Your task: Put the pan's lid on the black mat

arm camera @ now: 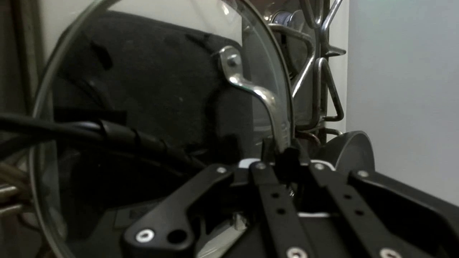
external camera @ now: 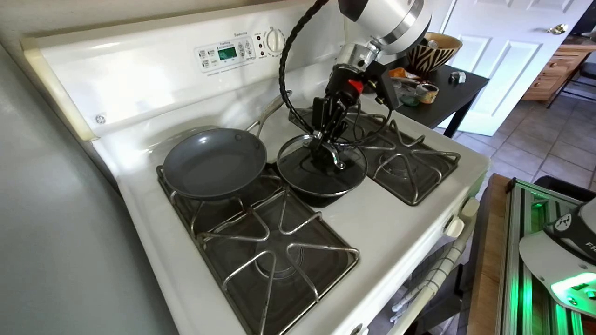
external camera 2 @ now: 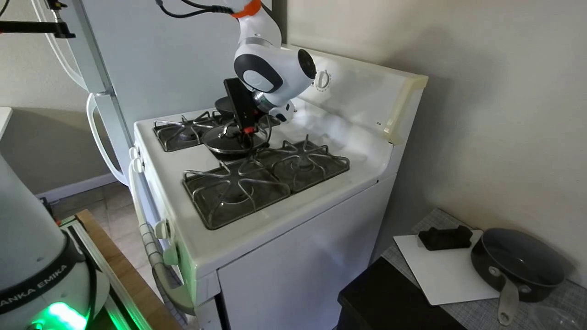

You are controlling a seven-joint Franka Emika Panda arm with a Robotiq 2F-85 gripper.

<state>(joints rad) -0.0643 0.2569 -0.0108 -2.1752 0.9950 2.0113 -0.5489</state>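
Note:
The glass lid has a metal rim and an arched metal handle. It lies over the black mat on the white strip between the burner grates. It also shows in an exterior view and, large, in the wrist view. My gripper points down at the lid's middle, with its fingertips close around the handle. I cannot tell whether the rim touches the mat. The dark-grey pan sits uncovered on the back burner beside the lid; its edge shows in the wrist view.
Metal grates flank the lid on both sides. The pan's handle reaches toward the stove's back panel. A black cable crosses the wrist view. A saucepan and a patterned bowl stand off the stove.

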